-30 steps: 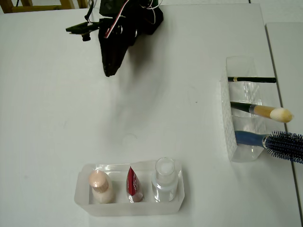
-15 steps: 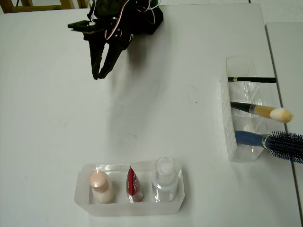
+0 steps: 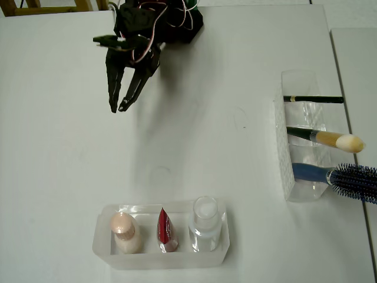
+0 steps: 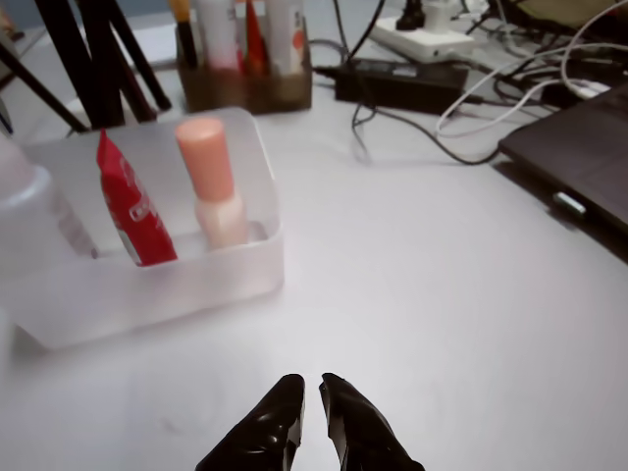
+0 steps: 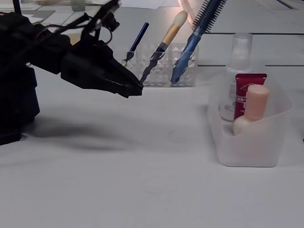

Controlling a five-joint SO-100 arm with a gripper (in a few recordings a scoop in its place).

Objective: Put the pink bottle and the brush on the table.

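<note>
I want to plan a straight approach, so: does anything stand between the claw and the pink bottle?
Nothing stands on the bare table between the claw and the pink bottle. The bottle stands inside a clear bin, whose wall rings its base, with a red tube beside it, so a grasp likely has to come from above.

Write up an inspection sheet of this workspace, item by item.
Surface: white table, bare in the middle.
Job's things: pink bottle upright in the frosted tray; brush leaning in the clear holder.
Clutter: red tube and clear bottle share the tray; blue hairbrush and dark pencil share the holder.
End effector: black, slightly open, holding nothing, apart from both containers.
Cables: red and white wires on the arm.
Surroundings: power strip, cords and a dark device in the wrist view.
</note>
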